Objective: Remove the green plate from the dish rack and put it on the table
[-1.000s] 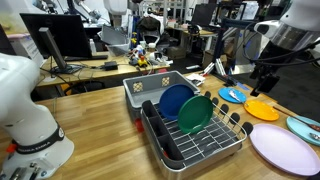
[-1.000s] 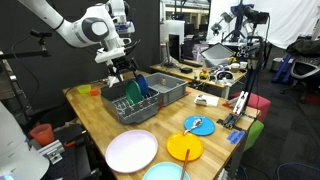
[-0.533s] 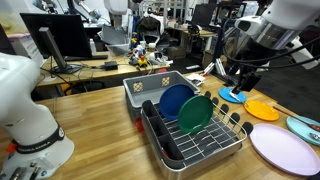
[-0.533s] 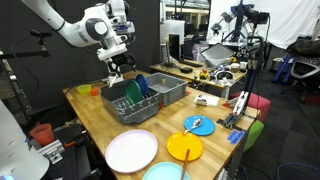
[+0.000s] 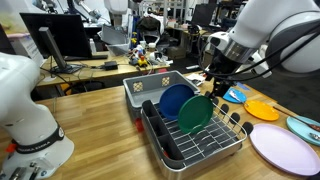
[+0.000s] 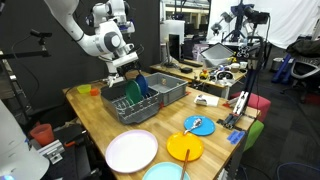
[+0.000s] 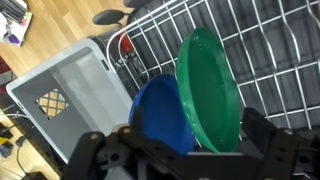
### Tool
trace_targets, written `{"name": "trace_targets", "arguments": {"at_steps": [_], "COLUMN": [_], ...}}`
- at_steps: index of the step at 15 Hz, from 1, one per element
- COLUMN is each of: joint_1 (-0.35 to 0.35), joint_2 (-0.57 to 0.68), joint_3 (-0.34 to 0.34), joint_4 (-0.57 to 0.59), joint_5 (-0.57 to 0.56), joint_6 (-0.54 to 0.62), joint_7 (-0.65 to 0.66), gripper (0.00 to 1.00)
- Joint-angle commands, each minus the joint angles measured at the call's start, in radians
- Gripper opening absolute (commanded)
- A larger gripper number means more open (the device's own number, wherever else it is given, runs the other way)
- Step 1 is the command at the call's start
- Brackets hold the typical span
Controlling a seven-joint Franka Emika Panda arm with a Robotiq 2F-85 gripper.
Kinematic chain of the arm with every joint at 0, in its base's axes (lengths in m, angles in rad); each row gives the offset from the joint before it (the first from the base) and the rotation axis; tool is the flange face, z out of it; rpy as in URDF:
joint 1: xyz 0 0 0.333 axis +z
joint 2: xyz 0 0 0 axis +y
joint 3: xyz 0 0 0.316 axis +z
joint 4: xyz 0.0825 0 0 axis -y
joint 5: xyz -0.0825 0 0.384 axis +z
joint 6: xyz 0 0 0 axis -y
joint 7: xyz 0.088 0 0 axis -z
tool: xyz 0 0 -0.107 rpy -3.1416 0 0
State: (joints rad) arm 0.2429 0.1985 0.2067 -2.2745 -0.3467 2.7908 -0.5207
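Observation:
The green plate (image 5: pixel 195 113) stands upright in the wire dish rack (image 5: pixel 205 145), leaning against the dark blue plate (image 5: pixel 174 101) behind it. Both plates show in the wrist view, green plate (image 7: pixel 210 88) and blue plate (image 7: pixel 160 115), and in an exterior view the blue plate is partly hidden by the green plate. My gripper (image 5: pixel 215 84) hangs open just above the green plate's top rim, its fingers (image 7: pixel 182 150) on either side of the two plates, holding nothing. The rack sits on the wooden table (image 5: pixel 100 130).
A grey plastic bin (image 5: pixel 150 87) stands right behind the rack. Lilac plate (image 5: pixel 283 148), yellow plate (image 5: pixel 262 109), small blue plate (image 5: pixel 233 95) and teal plate (image 5: pixel 305 127) lie beside the rack. A yellow-green bowl and a small orange cup sit near the table's far corner.
My arm has swung in from the side and come down over the rack; the gripper now sits just above the green plate. The plates have not moved.

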Motion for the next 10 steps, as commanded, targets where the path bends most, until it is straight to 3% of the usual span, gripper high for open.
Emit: {"name": "trace_targets", "arguments": {"at_steps": [1,10], "joint_1": [-0.017,-0.002], "joint_2": [0.089,0.184], "joint_3": [0.018,-0.018], "joint_4": [0.08,0.17], "joint_5": [-0.033,-0.141], "joint_6": [0.001,0.001], "joint_7": [-0.064,-0.07], "gripper": [1.0,1.0]}}
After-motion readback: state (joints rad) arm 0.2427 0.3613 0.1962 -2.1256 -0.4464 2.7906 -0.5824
